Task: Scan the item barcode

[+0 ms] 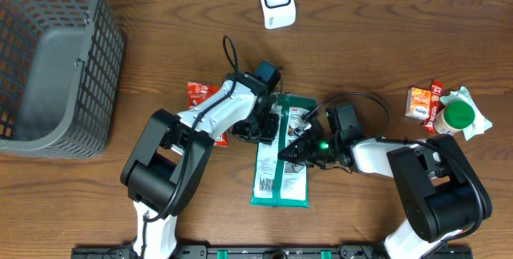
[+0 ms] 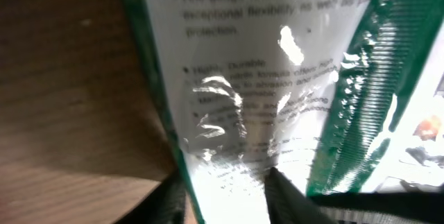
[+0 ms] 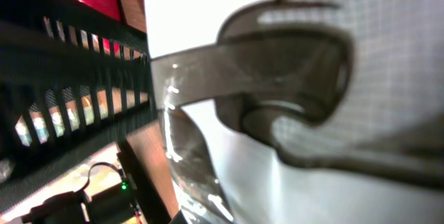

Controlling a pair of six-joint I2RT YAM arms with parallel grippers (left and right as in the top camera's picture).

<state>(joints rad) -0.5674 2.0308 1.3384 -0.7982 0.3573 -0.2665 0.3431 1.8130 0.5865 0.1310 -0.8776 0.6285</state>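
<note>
Basket occupies the far left corner of the worktop. Scanner stands at the far edge, about midway along it. Flat packet lies at the centre, its long side running toward the near edge. Left gripper sits at the packet's left edge, right gripper over its right half. Sachet lies left of the packet. Toward the right edge sit a carton, a second sachet just beside it, and a jar outermost.
</note>
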